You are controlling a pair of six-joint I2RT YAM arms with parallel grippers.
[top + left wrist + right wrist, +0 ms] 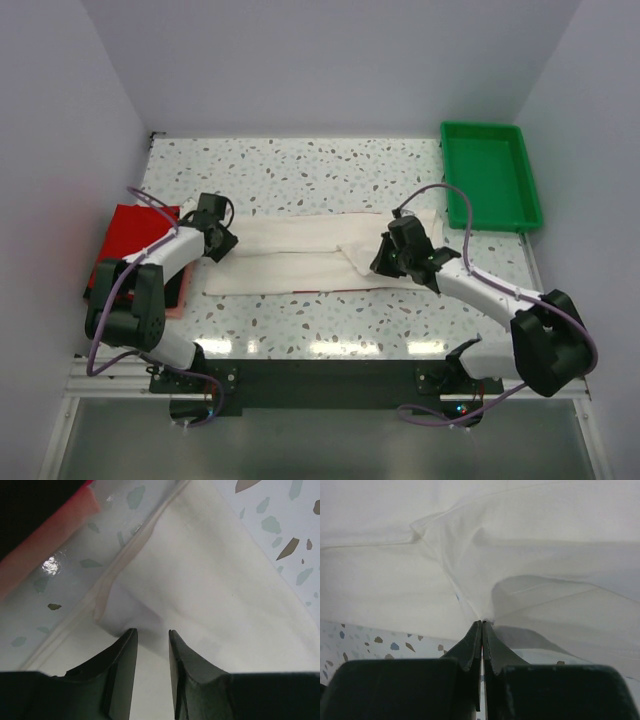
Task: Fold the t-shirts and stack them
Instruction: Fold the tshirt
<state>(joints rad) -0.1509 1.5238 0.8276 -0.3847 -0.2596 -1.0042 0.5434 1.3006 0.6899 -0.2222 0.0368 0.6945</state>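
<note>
Speckled table (300,165), cream t-shirt (290,255) laid flat, right hand (482,623) pinching its fold, left hand (151,632) open at its edge

White arms (480,285), black joints (545,345), purple cables (437,188); dark tapered pincer fingers (120,670).

1. Left claw (150,636) at btm centre. Its two dark fingers (120,672) are slightly parted, w/ cloth seen thru the gap.
2. Cream-white t-shirt (210,580) spreads from the tips to upper right. A raised, shadowed fold sits just ahead of the tips.
3. Shirt's hem runs diagonally, btm left to top centre.
4. Speckled bench (70,587) is glossy left of the hem and also shows top right.
5. Top-left corner: blurred red-pink band (45,537), w/ black beyond. Can't tell what.
</note>
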